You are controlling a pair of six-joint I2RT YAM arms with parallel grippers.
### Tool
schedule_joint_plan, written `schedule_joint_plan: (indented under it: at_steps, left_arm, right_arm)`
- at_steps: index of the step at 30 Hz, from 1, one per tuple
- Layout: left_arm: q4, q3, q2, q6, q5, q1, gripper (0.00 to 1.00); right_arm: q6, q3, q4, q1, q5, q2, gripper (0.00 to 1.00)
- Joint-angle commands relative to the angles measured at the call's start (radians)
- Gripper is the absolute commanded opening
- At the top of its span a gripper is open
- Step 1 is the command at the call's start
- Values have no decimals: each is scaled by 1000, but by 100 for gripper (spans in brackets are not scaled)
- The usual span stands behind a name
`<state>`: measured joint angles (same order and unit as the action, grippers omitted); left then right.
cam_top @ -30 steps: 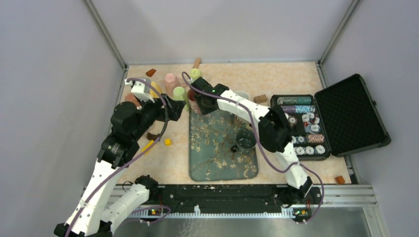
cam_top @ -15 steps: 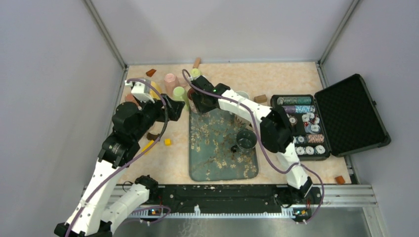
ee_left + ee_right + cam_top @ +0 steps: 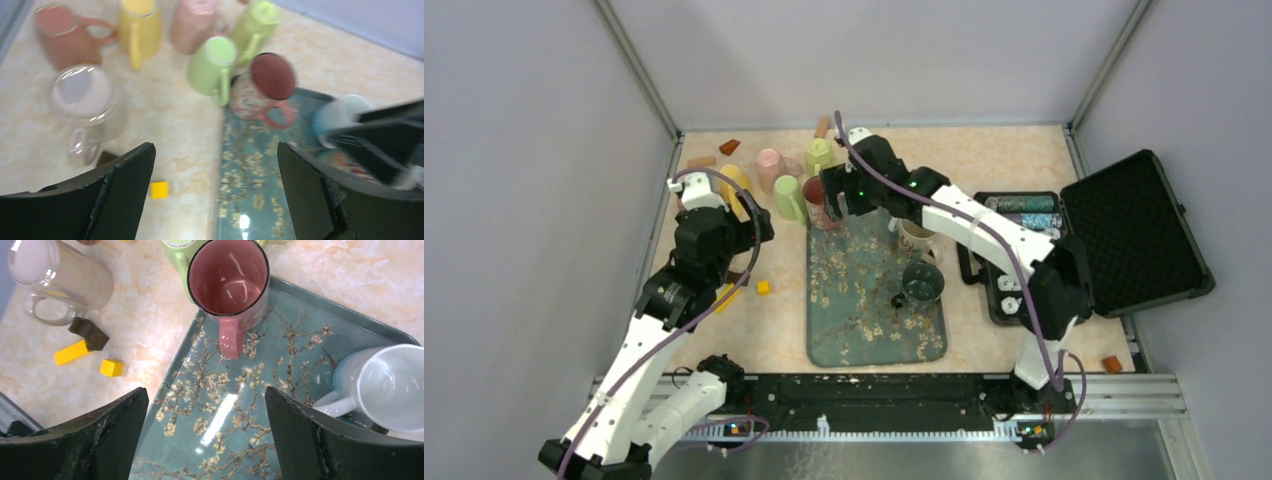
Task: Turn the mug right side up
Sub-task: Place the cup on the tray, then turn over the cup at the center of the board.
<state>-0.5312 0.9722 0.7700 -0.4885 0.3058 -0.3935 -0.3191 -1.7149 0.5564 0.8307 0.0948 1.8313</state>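
Note:
The mug (image 3: 817,206), flowered outside and pink inside, stands upright with its mouth up at the far left corner of the teal tray (image 3: 874,325). Its pink handle points toward the tray's middle. The right wrist view shows the mug (image 3: 228,280) from above, just beyond my right gripper (image 3: 206,391), which is open over the tray (image 3: 300,325) and holds nothing. In the top view my right gripper (image 3: 837,196) hangs right beside the mug. My left gripper (image 3: 215,146) is open too, above the table left of the tray, with the mug (image 3: 265,82) farther ahead.
Two green mugs (image 3: 789,197) (image 3: 819,152), a pink cup (image 3: 769,165) and a yellow mug (image 3: 736,180) crowd the mug's left. A white mug (image 3: 390,385) and a dark mug (image 3: 921,283) stand on the tray's right side. A glass mug (image 3: 60,275), yellow blocks (image 3: 764,287) and an open chip case (image 3: 1034,255) are nearby.
My right gripper has opened and let go of the mug, which now stands free on the tray. The right arm's elbow swung right. My left arm drew back to the left.

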Motion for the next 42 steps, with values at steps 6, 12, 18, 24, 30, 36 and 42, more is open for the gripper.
schedule_joint_plan:
  at_steps: [6, 12, 18, 24, 30, 36, 42]
  left_arm:
    - [1, -162, 53, -75, 309, 53, 98]
    - [89, -221, 125, -32, 145, 259, 98]
    - [198, -284, 206, -25, -29, 482, 98]
    - [298, -295, 323, -19, -169, 561, 98]
    - [314, -225, 433, 25, -405, 551, 98]
    - [287, -153, 508, 13, -281, 403, 98]
    - [196, -102, 570, -44, -38, 347, 97]
  right_arm:
    - [-72, 243, -207, -27, -123, -254, 93]
    - [-104, 401, -272, -27, -140, -388, 95]
    - [-124, 493, -304, -27, -166, -499, 96]
    - [-123, 536, -304, -27, -173, -563, 97]
    - [-124, 569, -315, -27, -161, -603, 98]
    - [-125, 582, -322, -27, -157, -611, 98]
    - [-119, 584, -320, -27, -160, -613, 98]
